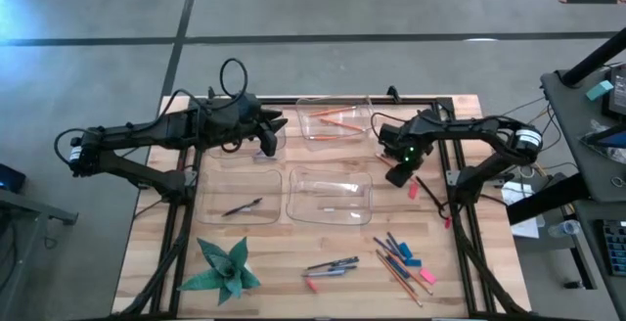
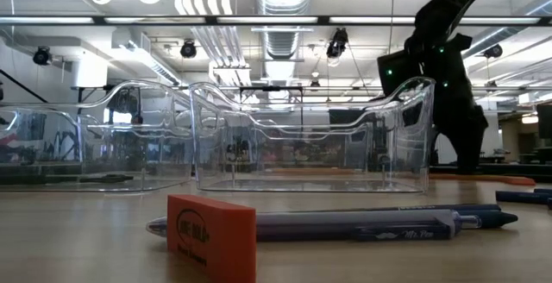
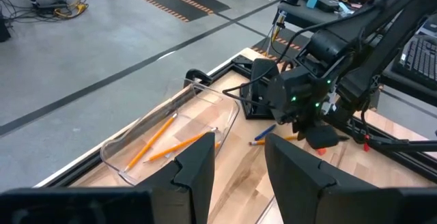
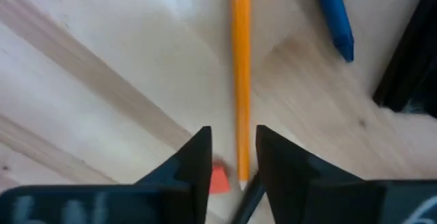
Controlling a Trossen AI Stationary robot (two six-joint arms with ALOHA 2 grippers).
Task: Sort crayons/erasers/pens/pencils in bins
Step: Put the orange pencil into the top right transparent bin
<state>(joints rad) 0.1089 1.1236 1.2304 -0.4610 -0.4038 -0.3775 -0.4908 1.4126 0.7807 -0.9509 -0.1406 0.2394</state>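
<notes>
Nearest low camera: eraser (image 2: 211, 236) logo unreadable | pen (image 2: 345, 224) script reads 'Mr. Pen' | both end effectors spread, empty

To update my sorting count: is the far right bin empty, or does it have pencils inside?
Not empty: the bin holds orange pencils.

Four clear bins (image 1: 331, 196) sat two by two on the surface. The far right bin (image 1: 335, 123) held a few orange pencils (image 1: 335, 119) lying flat; the near left bin (image 1: 241, 196) held one black pen (image 1: 242, 206). Near the front edge lay more pens (image 1: 331, 266) beside a red eraser (image 1: 312, 284). To their right lay loose pencils (image 1: 397, 276), blue crayons (image 1: 394, 249) and small pink and blue erasers (image 1: 420, 269). Another pink eraser (image 1: 412, 191) lay right of the bins.
</notes>
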